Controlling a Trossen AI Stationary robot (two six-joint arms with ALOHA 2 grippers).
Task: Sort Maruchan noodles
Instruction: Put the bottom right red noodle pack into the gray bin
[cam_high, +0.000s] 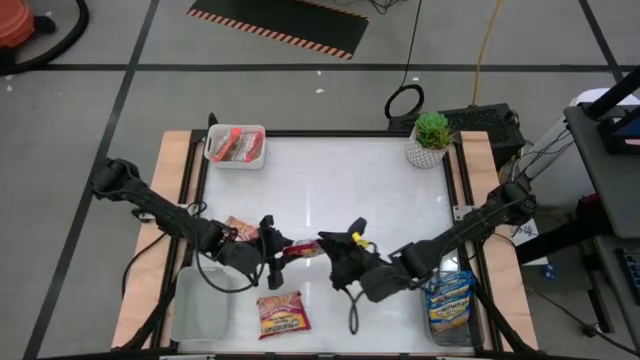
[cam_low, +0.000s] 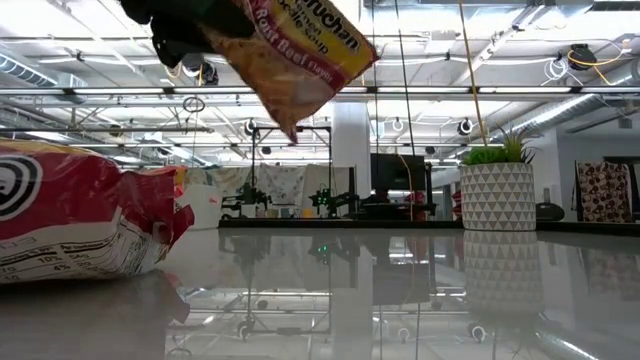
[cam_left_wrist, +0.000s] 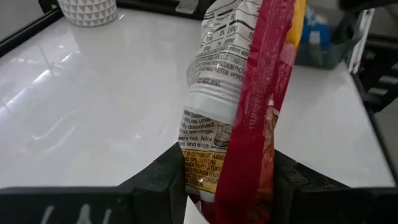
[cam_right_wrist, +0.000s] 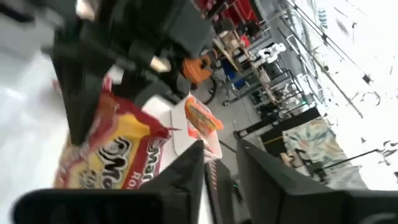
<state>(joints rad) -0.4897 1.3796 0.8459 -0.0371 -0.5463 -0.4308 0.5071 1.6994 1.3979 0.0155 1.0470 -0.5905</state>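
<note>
A dark red Maruchan noodles packet (cam_high: 303, 248) hangs over the table's middle, with my left gripper (cam_high: 272, 248) shut on it. The low view shows it tilted and high off the tabletop (cam_low: 300, 50). My right gripper (cam_high: 335, 250) stands just right of the packet, open, with nothing between its fingers (cam_right_wrist: 221, 168). A second red packet (cam_high: 283, 313) lies flat near the front edge. A third packet (cam_high: 238, 228) lies under my left arm. My left gripper pinches one end of the packet (cam_left_wrist: 211, 177) between its two fingers, across the flat faces. The fingers come from the table's left, slanting a little down. The packet stands on edge and juts out past the fingers toward the right arm, lifted clear of the table.
A white bin (cam_high: 212, 152) with orange-red packets stands at the far left. A clear bin (cam_high: 200, 305) sits at the near left, and another bin (cam_high: 450, 305) with blue packets at the near right. A potted plant (cam_high: 432, 140) stands at the far right corner.
</note>
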